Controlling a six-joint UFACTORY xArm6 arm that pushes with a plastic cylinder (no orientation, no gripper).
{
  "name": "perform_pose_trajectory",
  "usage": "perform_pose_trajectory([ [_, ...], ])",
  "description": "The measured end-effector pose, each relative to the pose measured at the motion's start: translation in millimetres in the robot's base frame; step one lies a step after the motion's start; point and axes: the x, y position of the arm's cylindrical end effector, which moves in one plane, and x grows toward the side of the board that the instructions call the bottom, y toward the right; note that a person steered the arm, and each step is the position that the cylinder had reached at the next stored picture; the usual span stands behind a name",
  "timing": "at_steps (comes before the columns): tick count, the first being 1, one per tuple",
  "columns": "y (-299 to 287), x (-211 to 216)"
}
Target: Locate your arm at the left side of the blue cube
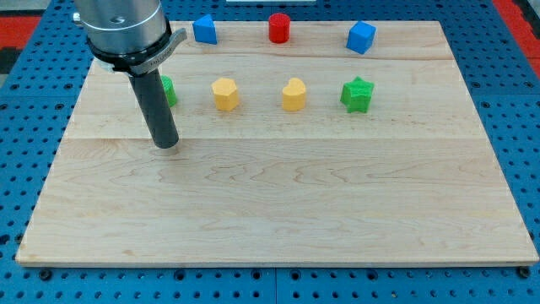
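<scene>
**Tip far from blue cube; approach not yet made**

Tabletop [278, 219]: pale wooden board, blocks confined to its top part, rest bare.

Arm: ended in a dark rod. It carried no pincer, so nothing opened or closed and nothing was held. My tip [166, 143] rested on the board well to the view's left of the red cylinder [279, 27] and well below it.

Blocks, placed from the red cylinder:
- blue cube [361, 37]: to its right, near the board's top edge.
- second blue block [204, 29]: to its left, shape unclear.
- green star [356, 95]: below and right.
- two yellow blocks [225, 93] [294, 95]: below, either side.
- green block [167, 90]: far lower left, partly hidden behind the rod, just above my tip.

Step in hand, as judged: travel to the gap between the red cylinder and the blue cube. The safest line seemed to run rightward below the yellow pair, then up between the right yellow block and the green star. My tip should stop to the cylinder's right, just short of the cube's left face, touching neither.

Blue cube: bright blue, sharp-edged, turned corner-on to the view, lighter top face showing, standing apart from its neighbours.
</scene>
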Motion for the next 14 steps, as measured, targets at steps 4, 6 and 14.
perform_pose_trajectory([
  [4, 124.5, 9.6],
  [6, 265.4, -0.7],
  [14, 208.2, -191.5],
])
